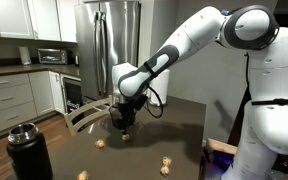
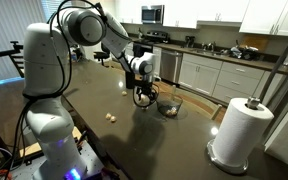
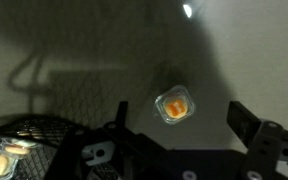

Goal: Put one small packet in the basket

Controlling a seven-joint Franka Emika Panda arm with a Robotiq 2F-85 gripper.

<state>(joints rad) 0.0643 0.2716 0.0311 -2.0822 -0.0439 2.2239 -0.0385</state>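
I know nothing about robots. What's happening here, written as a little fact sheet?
setting: kitchen, dark table
gripper: open, low over the table
packet: orange, lying on the table between the open fingers in the wrist view, not gripped
basket: wire mesh, beside that packet, pale items already inside
loose packets: several scattered on the table
other things: paper towel roll, black flask

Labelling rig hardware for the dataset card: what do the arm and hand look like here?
The arm is glossy white with rounded, tube-like links and dark bands at the joints. The hand is black and blocky, with two flat black fingers in the wrist view. A black cable loops beside the wrist. No markings legible.
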